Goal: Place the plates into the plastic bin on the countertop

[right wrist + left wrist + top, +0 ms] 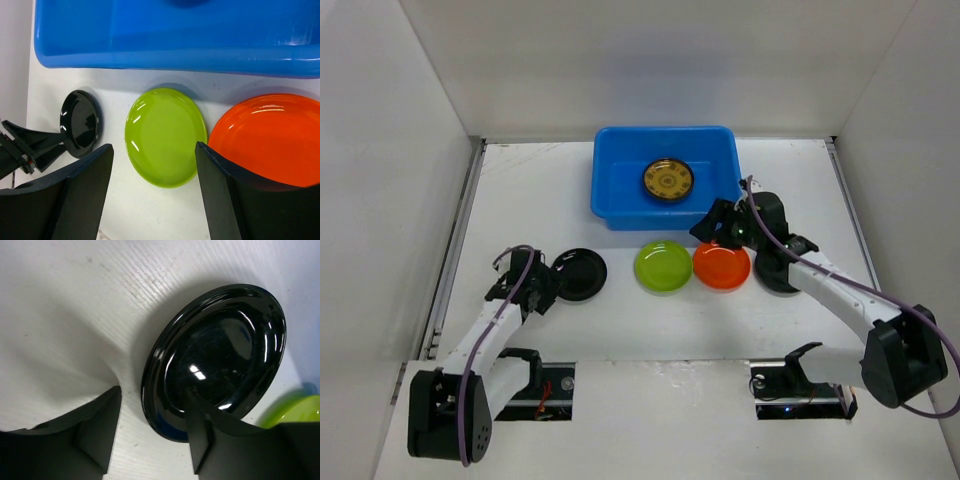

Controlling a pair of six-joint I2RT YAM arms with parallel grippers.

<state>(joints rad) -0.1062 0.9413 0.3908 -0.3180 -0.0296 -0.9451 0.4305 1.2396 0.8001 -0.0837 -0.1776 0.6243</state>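
A glossy black plate [220, 340] lies on the white countertop [620, 330] at the left. My left gripper [152, 395] straddles its near rim: one finger [200, 435] is over the plate's hollow, and the other [100, 430] stands outside with a gap to the rim. It is open. The lime green plate [165, 135] and the orange plate [270, 135] lie side by side in front of the blue plastic bin [615, 190]. A yellow-brown patterned plate [667, 180] lies inside the bin. My right gripper [154, 147] hovers open above the back edge of the orange plate, holding nothing.
A second black plate [768, 278] shows partly under the right arm, right of the orange one. White walls close in the countertop on three sides. The same left-hand black plate [80, 122] and my left gripper [30, 147] appear in the right wrist view.
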